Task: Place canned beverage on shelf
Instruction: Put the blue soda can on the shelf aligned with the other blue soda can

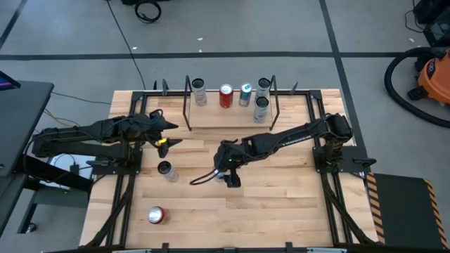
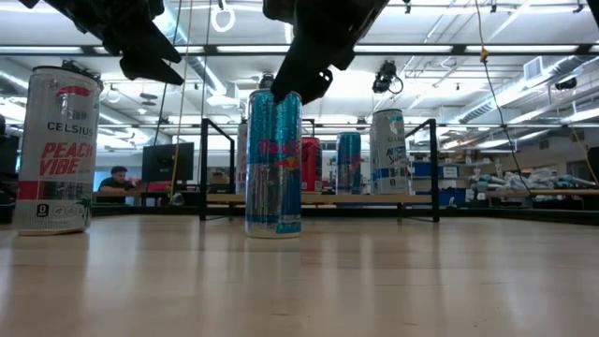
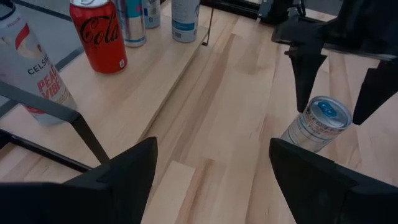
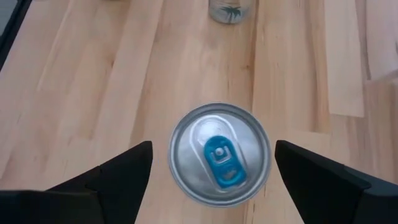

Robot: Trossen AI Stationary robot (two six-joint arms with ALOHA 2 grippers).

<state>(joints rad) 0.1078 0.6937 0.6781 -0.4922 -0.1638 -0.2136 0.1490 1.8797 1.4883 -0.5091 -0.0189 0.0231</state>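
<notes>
Fingers of the right gripper [image 4: 208, 163] stand spread wide on either side of a blue can [image 4: 219, 154], whose silver top with a blue tab sits squarely between them in the right wrist view; nothing is gripped yet, and the low view shows the gripper poised just above the can's top, so I judge it is about to descend and take hold. That can stands upright on the table [image 1: 281, 204], near the middle and on the near side of the shelf [image 1: 211, 116]. Five cans already stand on the shelf's wooden board at the far end: a pale one, a red cola can [image 1: 226, 95], a blue one, and two more pale ones toward the right. The left gripper [image 1: 166, 133] hovers off to the left with its fingers apart and empty, just short of the shelf's left post. Two more cans wait on the table: an upright one [image 1: 166, 170] left of centre, and what seems to be a red can [image 1: 156, 215] with a silver top near the front edge, though whether it stands or lies is hard to tell. So the job looks past halfway, with this pick, the carry and two further cans still to go.
</notes>
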